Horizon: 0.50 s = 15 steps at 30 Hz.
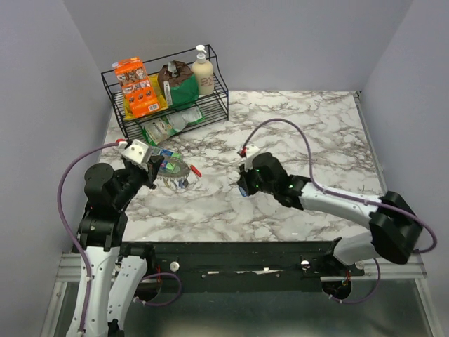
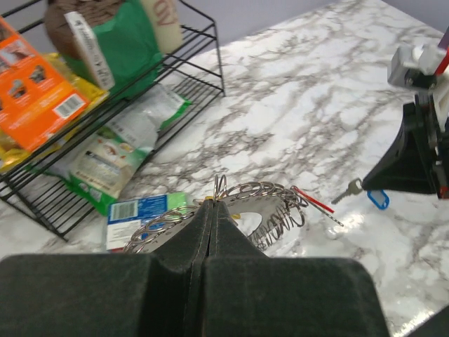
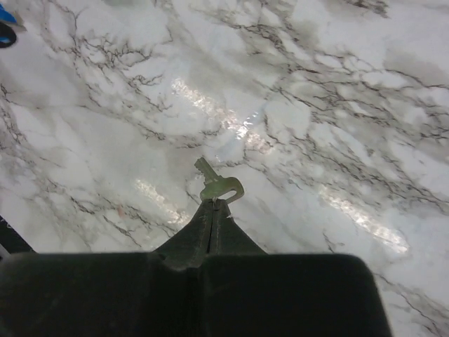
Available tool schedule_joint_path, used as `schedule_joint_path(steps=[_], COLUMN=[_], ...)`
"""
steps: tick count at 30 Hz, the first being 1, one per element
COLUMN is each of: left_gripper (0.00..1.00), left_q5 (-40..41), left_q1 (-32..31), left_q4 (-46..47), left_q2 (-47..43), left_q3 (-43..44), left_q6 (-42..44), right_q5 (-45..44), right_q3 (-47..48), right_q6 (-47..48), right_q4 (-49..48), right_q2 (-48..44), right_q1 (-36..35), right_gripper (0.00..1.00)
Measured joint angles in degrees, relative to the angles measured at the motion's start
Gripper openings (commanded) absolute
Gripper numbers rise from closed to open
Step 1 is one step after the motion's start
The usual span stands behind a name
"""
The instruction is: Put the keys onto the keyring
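My left gripper (image 2: 212, 202) is shut on the keyring (image 2: 270, 193), a big chain-like silver loop held well above the marble. From above, that gripper (image 1: 158, 170) sits at the table's left with the keyring (image 1: 177, 174) just right of it. A red piece (image 2: 313, 199) sticks out at the loop's right end. My right gripper (image 3: 216, 202) is shut on the head of a pale metal key (image 3: 219, 185), blade pointing away, just above the table. In the left wrist view this key (image 2: 347, 189) juts from the right gripper (image 2: 365, 184). A blue key head (image 2: 377, 199) lies below it.
A black wire rack (image 1: 217, 105) at the back left holds an orange box, a green bag and a bottle. Green packets spill from its front. A blue-and-green packet (image 2: 144, 210) lies under the keyring. The table's right edge (image 1: 372, 140) meets the wall.
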<state>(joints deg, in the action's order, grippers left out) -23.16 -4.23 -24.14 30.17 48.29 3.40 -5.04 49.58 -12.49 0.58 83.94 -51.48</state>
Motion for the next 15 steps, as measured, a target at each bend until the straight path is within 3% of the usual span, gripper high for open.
schedule_joint_path(steps=[8,15], left_gripper=[0.00,0.00], left_q5=[-13.25,-20.41], left_q1=[-0.07,-3.52], left_q4=[1.90,3.96], left_q2=[4.79,7.61], left_q3=[0.07,1.44], left_q6=[0.00,0.07], right_q5=[12.44,24.30], right_q3=[-10.49,-14.49], right_q6=[7.13,13.70], right_q4=[-3.91,-5.60], right_q2=[-21.22,-33.94], right_q1=[3.30,4.28], right_gripper=[0.00,0.01])
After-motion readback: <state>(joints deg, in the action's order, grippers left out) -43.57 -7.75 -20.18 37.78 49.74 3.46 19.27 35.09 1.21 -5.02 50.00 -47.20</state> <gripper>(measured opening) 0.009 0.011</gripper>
